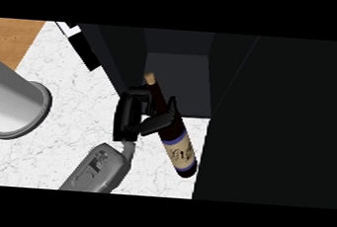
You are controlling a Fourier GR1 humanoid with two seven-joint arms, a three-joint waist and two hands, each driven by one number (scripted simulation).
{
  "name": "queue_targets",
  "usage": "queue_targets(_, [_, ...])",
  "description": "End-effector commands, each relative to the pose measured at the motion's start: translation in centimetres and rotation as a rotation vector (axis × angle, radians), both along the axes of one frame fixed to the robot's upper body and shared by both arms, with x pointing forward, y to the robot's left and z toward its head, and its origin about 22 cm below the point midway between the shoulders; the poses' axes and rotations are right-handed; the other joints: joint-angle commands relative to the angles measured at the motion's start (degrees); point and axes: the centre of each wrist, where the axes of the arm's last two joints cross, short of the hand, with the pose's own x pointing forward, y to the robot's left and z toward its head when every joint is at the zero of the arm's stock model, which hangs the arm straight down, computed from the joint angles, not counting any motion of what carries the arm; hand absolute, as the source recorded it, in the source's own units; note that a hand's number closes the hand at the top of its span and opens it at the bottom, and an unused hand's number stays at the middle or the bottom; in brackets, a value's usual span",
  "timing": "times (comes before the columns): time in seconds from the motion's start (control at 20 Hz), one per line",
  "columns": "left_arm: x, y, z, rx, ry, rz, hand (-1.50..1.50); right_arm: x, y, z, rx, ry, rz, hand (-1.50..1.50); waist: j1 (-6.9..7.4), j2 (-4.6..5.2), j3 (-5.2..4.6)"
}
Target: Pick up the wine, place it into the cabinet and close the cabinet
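Left hand (133, 115) on forearm rising from 7 o'clock, fingers curled round wine bottle (179, 147), neck toward 11 o'clock at cabinet (180, 74) opening

I look down on a white marbled counter (70, 89) filling the frame's left half. At the left edge sits a large grey cylinder (8, 94), its rimmed end toward the lower right; I cannot tell whether it stands or lies. A brown wooden patch (9, 37) fills the upper left corner.
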Motion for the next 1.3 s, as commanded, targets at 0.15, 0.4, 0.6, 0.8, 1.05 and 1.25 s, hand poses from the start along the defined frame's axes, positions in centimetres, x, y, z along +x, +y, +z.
queue_targets(0.15, [-0.2,-1.0,-3.6,0.063,0.022,0.026,1.50,-0.1,-1.5,0.5,0.023,-0.028,0.020,-1.50,-0.07,0.01,0.00])
queue_targets(0.4, [1.1,-0.9,-5.6,0.069,0.025,0.061,1.50,-1.3,-0.3,1.6,0.048,-0.005,0.054,-1.50,-0.83,0.17,-0.07])
queue_targets(0.6, [3.0,-1.5,-4.5,0.064,0.022,0.058,1.50,0.4,-1.5,1.9,0.044,-0.013,0.038,-1.50,-0.46,0.14,-0.04])
queue_targets(0.8, [3.7,-1.1,-4.7,0.019,-0.010,0.018,1.50,-0.7,-0.6,1.2,0.042,-0.010,0.025,-1.50,-0.38,0.09,-0.03])
queue_targets(1.05, [7.1,-0.8,-3.6,-0.018,0.006,0.019,1.50,-0.4,-1.0,0.1,0.057,-0.018,0.037,-1.50,-1.37,0.35,-0.04])
queue_targets(1.25, [9.2,-1.5,-1.3,-0.009,0.049,0.013,1.50,-0.5,-0.7,1.5,0.061,-0.037,0.048,-1.50,-1.23,0.30,-0.04])
